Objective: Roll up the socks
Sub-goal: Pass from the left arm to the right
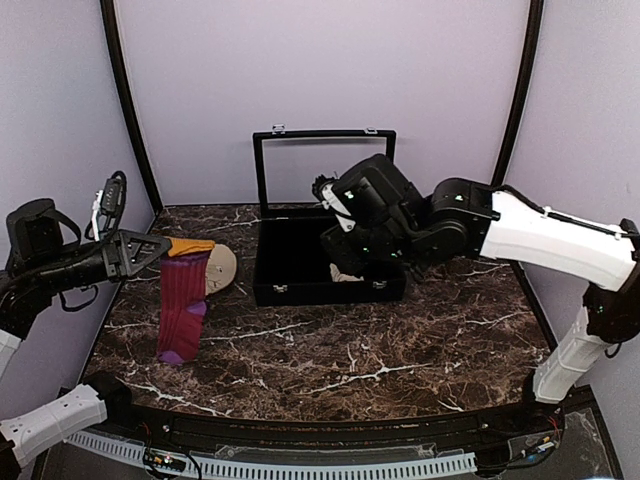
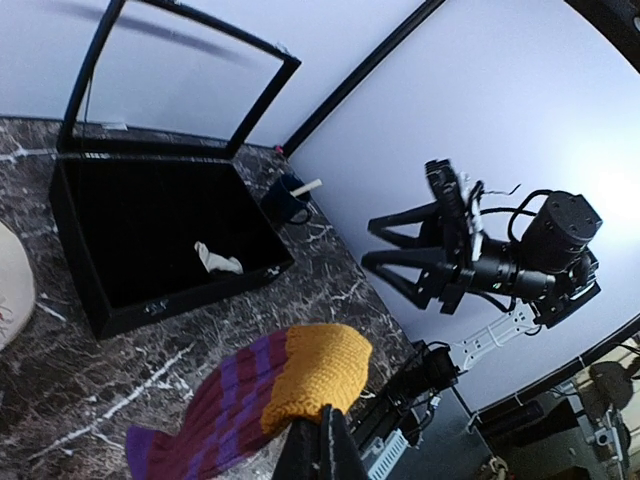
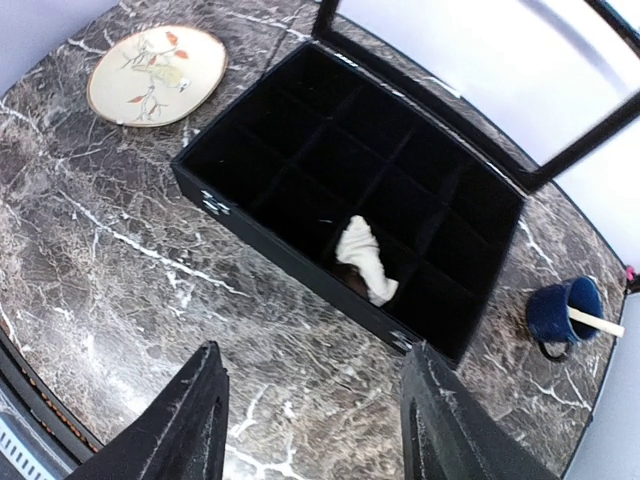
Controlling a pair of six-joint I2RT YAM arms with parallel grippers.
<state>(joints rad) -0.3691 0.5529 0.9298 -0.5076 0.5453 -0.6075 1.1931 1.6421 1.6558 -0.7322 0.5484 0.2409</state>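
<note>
left end effector [image 1: 158, 250] pinching dangling maroon sock [image 1: 182, 305], right end effector [image 3: 315, 365] open, empty, cream sock [image 3: 365, 260] probably crumpled in box [image 3: 250, 225]

**Left arm** [image 1: 58, 268] and **right arm** [image 1: 552, 238]: white moulded link shells joined by black cylindrical joint housings. A thin black cable [image 1: 118, 182] loops over the left wrist. The right gripper [image 3: 315, 420] ends in two broad, matte black fingers [image 3: 195, 420].
</note>
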